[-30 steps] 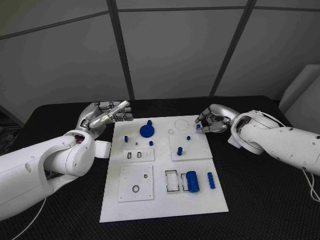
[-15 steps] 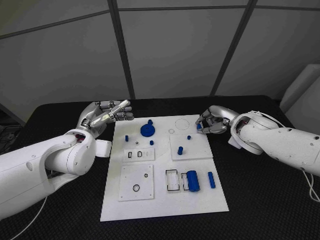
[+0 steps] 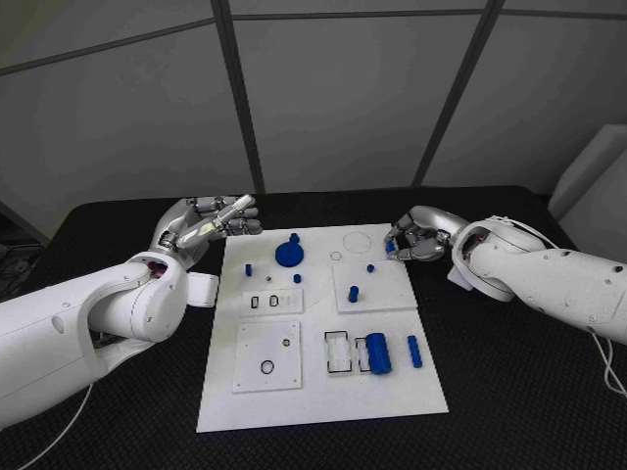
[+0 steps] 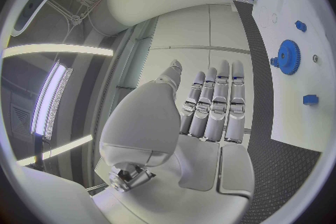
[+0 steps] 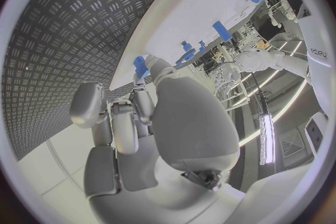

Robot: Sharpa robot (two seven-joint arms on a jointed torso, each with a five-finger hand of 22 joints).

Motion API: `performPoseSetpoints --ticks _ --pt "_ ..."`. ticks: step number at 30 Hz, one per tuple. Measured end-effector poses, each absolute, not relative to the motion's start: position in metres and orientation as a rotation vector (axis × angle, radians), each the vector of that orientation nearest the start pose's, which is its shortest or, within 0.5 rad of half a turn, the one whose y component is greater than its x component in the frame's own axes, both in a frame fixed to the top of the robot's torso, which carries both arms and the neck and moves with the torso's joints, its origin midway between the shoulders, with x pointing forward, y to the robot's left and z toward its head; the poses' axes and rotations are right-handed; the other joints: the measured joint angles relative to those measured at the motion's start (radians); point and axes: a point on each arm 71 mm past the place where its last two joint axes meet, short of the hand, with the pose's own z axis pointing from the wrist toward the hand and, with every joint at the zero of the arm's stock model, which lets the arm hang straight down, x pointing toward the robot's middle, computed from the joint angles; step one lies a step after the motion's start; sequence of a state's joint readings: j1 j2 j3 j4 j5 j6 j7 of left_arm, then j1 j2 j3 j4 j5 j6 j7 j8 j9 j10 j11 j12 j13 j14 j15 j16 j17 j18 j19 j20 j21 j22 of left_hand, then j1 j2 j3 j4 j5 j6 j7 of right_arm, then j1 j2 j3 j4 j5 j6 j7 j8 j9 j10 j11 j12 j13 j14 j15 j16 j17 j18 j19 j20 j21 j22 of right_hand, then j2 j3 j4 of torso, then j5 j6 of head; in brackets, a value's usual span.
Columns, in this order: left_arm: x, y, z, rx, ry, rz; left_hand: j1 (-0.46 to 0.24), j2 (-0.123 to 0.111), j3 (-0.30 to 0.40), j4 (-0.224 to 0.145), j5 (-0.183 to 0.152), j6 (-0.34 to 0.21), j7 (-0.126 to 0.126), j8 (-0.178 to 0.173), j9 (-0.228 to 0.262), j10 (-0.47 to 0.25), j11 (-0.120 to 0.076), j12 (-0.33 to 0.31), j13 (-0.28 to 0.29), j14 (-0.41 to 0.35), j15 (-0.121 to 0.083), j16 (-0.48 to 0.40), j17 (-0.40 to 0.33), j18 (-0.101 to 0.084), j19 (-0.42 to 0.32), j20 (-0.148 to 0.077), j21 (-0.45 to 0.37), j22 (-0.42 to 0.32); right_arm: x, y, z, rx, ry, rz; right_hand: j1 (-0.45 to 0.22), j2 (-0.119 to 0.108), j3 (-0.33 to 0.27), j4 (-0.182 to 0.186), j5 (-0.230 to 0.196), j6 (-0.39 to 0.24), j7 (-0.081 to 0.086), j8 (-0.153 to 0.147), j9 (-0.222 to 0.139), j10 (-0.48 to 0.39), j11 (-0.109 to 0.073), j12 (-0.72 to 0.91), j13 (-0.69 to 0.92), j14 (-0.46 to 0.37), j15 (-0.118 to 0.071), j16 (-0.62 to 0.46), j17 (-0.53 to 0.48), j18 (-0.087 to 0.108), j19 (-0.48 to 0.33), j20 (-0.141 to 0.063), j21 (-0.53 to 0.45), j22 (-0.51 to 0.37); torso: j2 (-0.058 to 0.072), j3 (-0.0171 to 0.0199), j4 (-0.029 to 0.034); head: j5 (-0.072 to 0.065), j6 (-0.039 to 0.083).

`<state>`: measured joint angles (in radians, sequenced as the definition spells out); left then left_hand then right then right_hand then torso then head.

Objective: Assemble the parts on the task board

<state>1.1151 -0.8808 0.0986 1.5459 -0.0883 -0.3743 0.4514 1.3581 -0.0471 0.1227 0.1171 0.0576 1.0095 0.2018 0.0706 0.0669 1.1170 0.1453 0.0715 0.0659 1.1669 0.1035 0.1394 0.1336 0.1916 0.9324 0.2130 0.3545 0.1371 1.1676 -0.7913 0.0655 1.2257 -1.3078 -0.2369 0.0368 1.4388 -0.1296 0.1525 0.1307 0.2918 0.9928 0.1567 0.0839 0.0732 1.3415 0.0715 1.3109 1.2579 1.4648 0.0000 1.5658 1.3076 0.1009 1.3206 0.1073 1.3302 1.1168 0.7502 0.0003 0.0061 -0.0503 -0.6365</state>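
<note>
Right hand (image 3: 415, 240) pinches a small blue peg (image 5: 140, 66) — light, stiff, slippery, so hold it mid-shaft. Left hand (image 3: 212, 223) holds nothing, fingers straight together — beside the board (image 3: 320, 401).

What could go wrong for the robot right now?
The right hand pinches a small blue piece at its fingertips, over the far right edge of the task board. A grip that small might slip, and the piece could fall onto the black table. Lowering it off target could also bump the blue pegs standing nearby. The left hand hangs open beside the board, close to the blue gear, and could nudge it if it swings inward.
</note>
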Motion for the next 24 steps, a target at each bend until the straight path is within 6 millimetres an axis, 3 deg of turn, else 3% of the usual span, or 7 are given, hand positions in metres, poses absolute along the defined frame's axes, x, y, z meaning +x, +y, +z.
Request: performPoseSetpoints --ticks 4,10,14,19,24 --pt "0.4896 0.2280 -0.1607 -1.051 1.257 -1.538 0.000 0.000 0.000 0.000 0.000 0.000 0.000 0.000 0.000 0.000 0.000 0.000 0.000 0.000 0.000 0.000 0.001 0.000 0.000 0.000 0.000 0.000 0.5398 -0.2640 -0.1859 0.048 1.683 0.625 -0.002 0.004 0.000 0.000 0.000 0.004 0.000 0.000 0.000 0.000 0.000 0.000 0.003 0.000 0.000 0.000 0.000 0.000 0.000 0.000 0.000 0.002 0.000 0.0000 0.0000 0.000 -0.001" --pt "0.4896 0.2278 -0.1608 -1.051 1.257 -1.539 0.000 0.000 0.000 0.000 0.000 0.000 0.000 0.000 0.000 0.000 0.000 0.000 0.000 0.000 0.000 0.000 0.001 0.000 0.000 0.000 0.000 0.000 0.5400 -0.2624 -0.1861 0.046 1.683 0.627 -0.002 0.020 0.004 -0.004 0.000 0.049 -0.012 0.027 0.008 0.010 -0.010 0.012 0.013 0.000 0.000 0.000 0.000 0.000 0.000 0.000 0.000 0.006 0.000 0.0000 -0.0004 0.000 -0.002" --pt "0.4896 0.2278 -0.1608 -1.051 1.258 -1.539 0.000 0.000 0.000 0.000 0.000 0.000 0.000 0.000 0.000 0.000 0.000 0.000 0.000 0.000 0.000 0.000 0.001 0.000 0.000 0.000 0.000 0.000 0.5403 -0.2619 -0.1859 0.046 1.682 0.628 0.002 0.043 0.016 -0.011 -0.001 0.093 -0.029 0.050 0.012 0.025 -0.025 0.020 0.026 0.001 -0.018 0.000 0.000 0.000 0.009 -0.010 0.005 0.013 0.000 0.0000 -0.0004 -0.001 -0.004" --pt "0.4896 0.2280 -0.1608 -1.051 1.258 -1.539 0.000 0.000 0.000 0.000 0.000 0.000 0.000 0.000 0.000 0.000 0.000 0.000 0.000 0.000 0.000 0.000 0.001 0.000 0.000 0.000 0.000 0.000 0.5407 -0.2616 -0.1850 0.047 1.675 0.627 0.008 0.058 0.039 -0.021 -0.061 0.110 -0.037 0.071 0.013 0.032 -0.040 0.025 0.032 0.002 -0.031 0.000 0.000 0.000 0.014 -0.023 0.010 0.021 0.000 0.0000 -0.0004 -0.001 -0.005" --pt "0.4896 0.2282 -0.1608 -1.051 1.258 -1.538 0.000 0.000 0.000 0.000 0.000 0.000 0.000 0.000 0.000 0.000 0.000 0.000 0.000 0.000 0.000 0.000 0.001 0.000 0.000 0.000 0.000 0.000 0.5398 -0.2599 -0.1847 0.047 1.664 0.631 0.018 0.069 0.051 -0.032 -0.066 0.110 -0.036 0.071 0.013 0.036 -0.043 0.025 0.032 0.000 -0.036 0.000 0.000 0.000 0.014 -0.029 0.012 0.026 0.000 0.0000 -0.0004 0.002 -0.007"
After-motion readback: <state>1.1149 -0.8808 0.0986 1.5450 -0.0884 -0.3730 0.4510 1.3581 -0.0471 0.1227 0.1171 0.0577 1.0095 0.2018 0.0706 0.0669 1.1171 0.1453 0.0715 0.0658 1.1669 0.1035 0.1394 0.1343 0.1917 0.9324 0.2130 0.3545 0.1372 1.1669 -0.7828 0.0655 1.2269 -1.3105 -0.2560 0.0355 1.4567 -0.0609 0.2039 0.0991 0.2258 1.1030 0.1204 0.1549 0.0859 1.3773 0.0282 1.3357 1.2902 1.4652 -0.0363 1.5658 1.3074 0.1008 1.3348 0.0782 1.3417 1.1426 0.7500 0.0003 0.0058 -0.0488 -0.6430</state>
